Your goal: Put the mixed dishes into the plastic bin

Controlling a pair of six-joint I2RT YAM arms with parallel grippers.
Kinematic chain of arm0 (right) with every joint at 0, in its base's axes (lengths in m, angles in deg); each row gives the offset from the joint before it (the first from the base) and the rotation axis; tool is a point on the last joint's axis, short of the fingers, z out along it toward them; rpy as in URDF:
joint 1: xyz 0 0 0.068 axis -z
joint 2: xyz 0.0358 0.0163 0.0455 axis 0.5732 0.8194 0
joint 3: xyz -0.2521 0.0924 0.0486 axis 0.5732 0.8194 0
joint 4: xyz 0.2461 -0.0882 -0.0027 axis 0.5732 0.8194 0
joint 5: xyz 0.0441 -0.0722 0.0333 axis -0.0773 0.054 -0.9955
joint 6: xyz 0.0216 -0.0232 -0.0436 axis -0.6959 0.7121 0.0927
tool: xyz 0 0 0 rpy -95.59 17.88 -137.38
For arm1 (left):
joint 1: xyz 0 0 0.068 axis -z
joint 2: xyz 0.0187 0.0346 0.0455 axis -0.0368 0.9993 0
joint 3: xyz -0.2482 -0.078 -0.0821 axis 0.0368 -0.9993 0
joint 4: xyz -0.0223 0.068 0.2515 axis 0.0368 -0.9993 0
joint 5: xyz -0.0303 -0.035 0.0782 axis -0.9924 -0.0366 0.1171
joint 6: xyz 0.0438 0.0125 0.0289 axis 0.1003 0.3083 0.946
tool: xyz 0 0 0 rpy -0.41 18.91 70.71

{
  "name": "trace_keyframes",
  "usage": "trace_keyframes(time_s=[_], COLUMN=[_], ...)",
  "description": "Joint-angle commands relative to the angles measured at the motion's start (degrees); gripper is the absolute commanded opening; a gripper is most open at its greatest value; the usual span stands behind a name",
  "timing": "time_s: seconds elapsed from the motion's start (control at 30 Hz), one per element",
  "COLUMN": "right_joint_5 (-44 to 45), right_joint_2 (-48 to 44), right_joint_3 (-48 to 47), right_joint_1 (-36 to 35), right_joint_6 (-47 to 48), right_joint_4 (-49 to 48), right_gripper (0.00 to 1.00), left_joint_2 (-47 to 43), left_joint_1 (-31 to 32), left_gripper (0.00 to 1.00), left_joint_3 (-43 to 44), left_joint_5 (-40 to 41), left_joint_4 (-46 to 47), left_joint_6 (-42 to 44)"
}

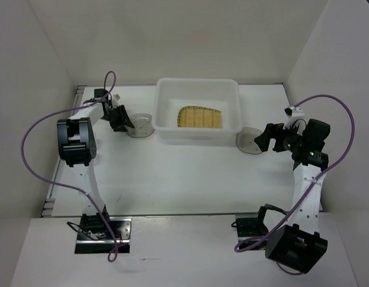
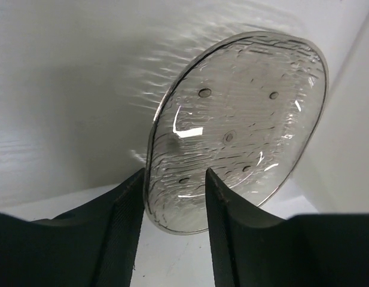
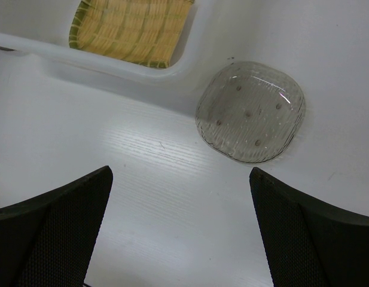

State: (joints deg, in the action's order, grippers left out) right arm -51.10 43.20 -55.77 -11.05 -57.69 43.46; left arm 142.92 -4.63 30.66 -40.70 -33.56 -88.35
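The plastic bin stands at the back centre with the tan-yellow fan-shaped plate lying inside it; both show in the right wrist view, bin and plate. My left gripper is at the bin's left side. In its wrist view the gripper is closing on the near rim of a smoky-grey dish, which is tilted up on edge. My right gripper is open and empty over the table. The second grey dish lies flat just ahead of it by the bin's right corner. The tiny clear cup is out of view.
White enclosure walls close in the table on the left, back and right. Purple cables loop beside both arms. The arm bases sit at the near edge.
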Motion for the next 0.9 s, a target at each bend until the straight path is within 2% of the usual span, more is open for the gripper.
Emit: trace_keyframes(time_s=[0.0, 0.07, 0.2, 0.23, 0.47, 0.7, 0.87], right_joint_5=[0.57, 0.57, 0.57, 0.57, 0.57, 1.09, 1.09], right_joint_2=[-0.45, -0.45, -0.45, -0.45, -0.45, -0.45, -0.45], right_joint_3=[0.24, 0.24, 0.24, 0.24, 0.24, 0.24, 0.24], right_joint_1=[-0.19, -0.19, -0.19, -0.19, -0.19, -0.19, -0.19], right_joint_6=[-0.07, -0.07, -0.07, -0.07, -0.07, -0.07, -0.07], right_joint_4=[-2.25, -2.25, -2.25, -2.25, -2.25, -2.77, -2.77], right_gripper=[1.00, 1.00, 1.00, 1.00, 1.00, 1.00, 1.00], left_joint_2=[4.23, 4.85, 5.37, 5.37, 3.36, -4.02, -8.68], left_joint_1=[0.06, -0.46, -0.46, -0.46, -0.46, -0.99, -2.66], left_gripper=[0.50, 0.45, 0.12, 0.01, 0.00, 0.00, 0.00], left_joint_3=[-0.64, -0.64, -0.64, -0.64, -1.17, -2.39, -4.32], left_joint_5=[-3.03, -4.34, -4.35, -4.35, -0.67, 8.03, 8.66], left_joint_4=[-0.44, -0.44, -0.44, -0.44, -0.44, -1.49, -0.88], left_joint_6=[2.71, 2.71, 2.71, 2.71, 2.19, -0.18, -2.11])
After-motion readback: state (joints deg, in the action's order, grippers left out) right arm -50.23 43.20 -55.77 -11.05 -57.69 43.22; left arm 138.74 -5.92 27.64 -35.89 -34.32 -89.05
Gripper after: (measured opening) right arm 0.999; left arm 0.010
